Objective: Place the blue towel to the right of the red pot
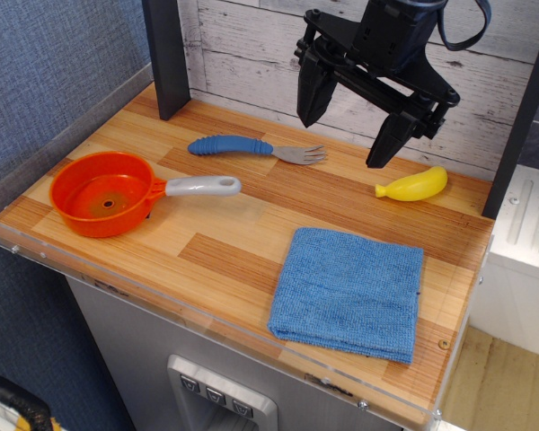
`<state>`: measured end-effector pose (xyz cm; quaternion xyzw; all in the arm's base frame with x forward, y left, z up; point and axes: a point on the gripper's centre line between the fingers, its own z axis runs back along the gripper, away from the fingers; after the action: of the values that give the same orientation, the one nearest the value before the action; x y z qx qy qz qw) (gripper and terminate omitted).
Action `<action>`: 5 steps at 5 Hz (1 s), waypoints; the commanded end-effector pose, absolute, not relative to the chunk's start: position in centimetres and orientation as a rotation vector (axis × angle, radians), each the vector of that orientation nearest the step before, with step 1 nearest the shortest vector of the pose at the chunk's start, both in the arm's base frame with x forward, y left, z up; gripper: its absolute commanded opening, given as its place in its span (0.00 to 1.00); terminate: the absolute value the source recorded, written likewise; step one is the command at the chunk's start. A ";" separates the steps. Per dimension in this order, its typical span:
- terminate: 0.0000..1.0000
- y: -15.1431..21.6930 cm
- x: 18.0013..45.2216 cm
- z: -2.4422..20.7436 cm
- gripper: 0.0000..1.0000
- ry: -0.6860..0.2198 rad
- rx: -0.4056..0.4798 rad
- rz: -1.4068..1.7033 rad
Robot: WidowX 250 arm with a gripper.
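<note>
Two bystanders, fork [256, 148], banana [413, 185]; claw [346, 136] spread

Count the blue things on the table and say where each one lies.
2. The blue towel lies flat at the front right. The blue-handled fork lies at the back, beyond the red pot's handle. Nothing looks hidden.

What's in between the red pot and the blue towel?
Only bare wooden tabletop. In the one camera view, the red pot has its grey handle pointing toward the blue towel, but nothing sits in the gap.
</note>
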<state>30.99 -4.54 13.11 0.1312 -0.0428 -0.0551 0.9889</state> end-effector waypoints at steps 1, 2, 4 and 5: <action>0.00 -4.5 31.0 13.1 1.00 -0.086 0.263 -0.111; 0.00 -4.4 31.1 10.7 1.00 -0.026 0.185 -0.036; 0.00 -4.9 29.8 5.9 1.00 0.027 0.163 0.037; 0.00 -5.3 28.9 3.7 1.00 0.025 0.135 0.073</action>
<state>28.30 -5.09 2.72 0.0672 0.0318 0.0403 0.9964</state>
